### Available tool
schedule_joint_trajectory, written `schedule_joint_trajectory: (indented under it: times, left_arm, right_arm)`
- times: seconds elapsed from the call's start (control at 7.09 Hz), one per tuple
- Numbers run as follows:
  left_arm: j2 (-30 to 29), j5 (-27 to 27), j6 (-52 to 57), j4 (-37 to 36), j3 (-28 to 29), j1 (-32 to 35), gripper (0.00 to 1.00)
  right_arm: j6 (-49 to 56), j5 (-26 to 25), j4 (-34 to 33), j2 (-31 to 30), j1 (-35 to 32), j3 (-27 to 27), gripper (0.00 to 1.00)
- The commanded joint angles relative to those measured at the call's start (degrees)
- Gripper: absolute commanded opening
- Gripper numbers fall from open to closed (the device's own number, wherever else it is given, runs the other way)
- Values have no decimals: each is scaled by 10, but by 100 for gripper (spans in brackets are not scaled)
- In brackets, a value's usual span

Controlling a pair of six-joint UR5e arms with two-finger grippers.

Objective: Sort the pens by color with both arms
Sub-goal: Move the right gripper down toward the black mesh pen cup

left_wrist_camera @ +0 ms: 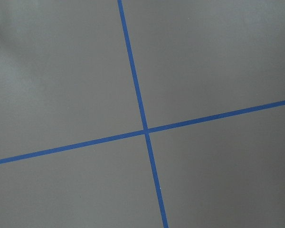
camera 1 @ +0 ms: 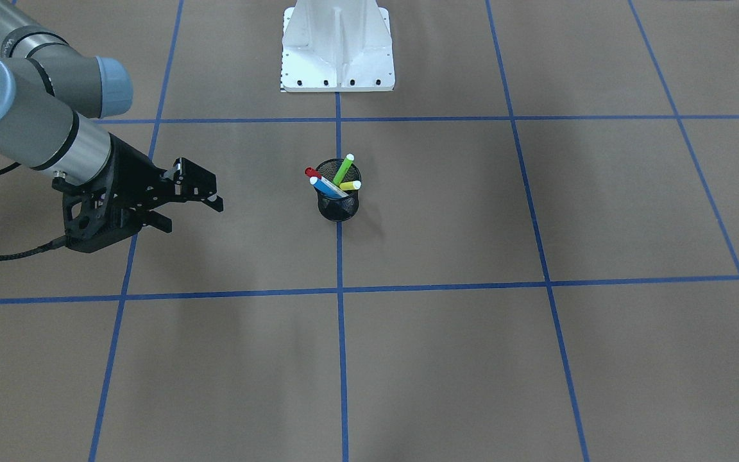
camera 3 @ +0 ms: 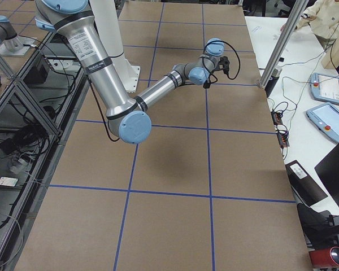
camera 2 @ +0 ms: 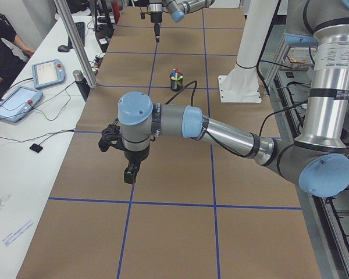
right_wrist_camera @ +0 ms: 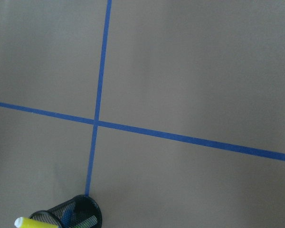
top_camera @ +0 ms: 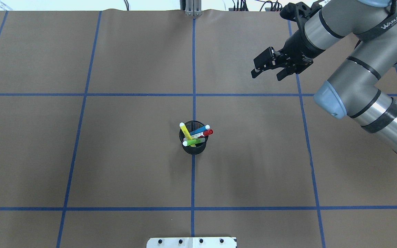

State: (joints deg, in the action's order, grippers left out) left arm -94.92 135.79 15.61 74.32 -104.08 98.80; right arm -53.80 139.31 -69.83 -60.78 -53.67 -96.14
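At table centre, four pens (camera 1: 337, 178) stand in the mesh cup (camera 1: 339, 206); right gripper (camera 1: 191, 213) hangs well apart, jaws spread, empty. Best descend straight over one cap. Left gripper (camera 2: 129, 176): empty, can't tell whether open.

Overhead and front views opposed, sharing pens (camera 1: 330, 187)

Table (camera 1: 446, 359): brown, blue line grid
Cup (camera 1: 339, 206): black mesh
Blue pen (camera 1: 331, 187): blue, white end
Green pen (camera 1: 344, 170): bright green, white end
Yellow pen (camera 1: 351, 185): yellow
Red-capped pen (camera 1: 311, 172): red cap
Right arm (top_camera: 353, 75): grey-silver, light blue caps
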Motion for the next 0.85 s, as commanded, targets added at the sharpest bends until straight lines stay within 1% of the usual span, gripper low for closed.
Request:
schedule_joint_trajectory:
  times: [0.0,0.14,0.42,0.56,0.71]
  left_arm:
    - [-1,0,-2,0,-1,0,99]
    - [-1,0,-2,-1,-2,0,99]
    - [-1,0,-3,1,-1,0,99]
    - [-1,0,-2,0,-4,0,99]
    - [-1,0,-2,0,-3,0,99]
  right_arm:
    - [-3,-9,19,0,22,-7,98]
    - [-3,-11,19,0,30,-6,98]
    - [-4,-39,30,4,66,-7,98]
    - [-41,-64,65,8,95,-7,98]
    - [-80,-110,82,32,124,1,97]
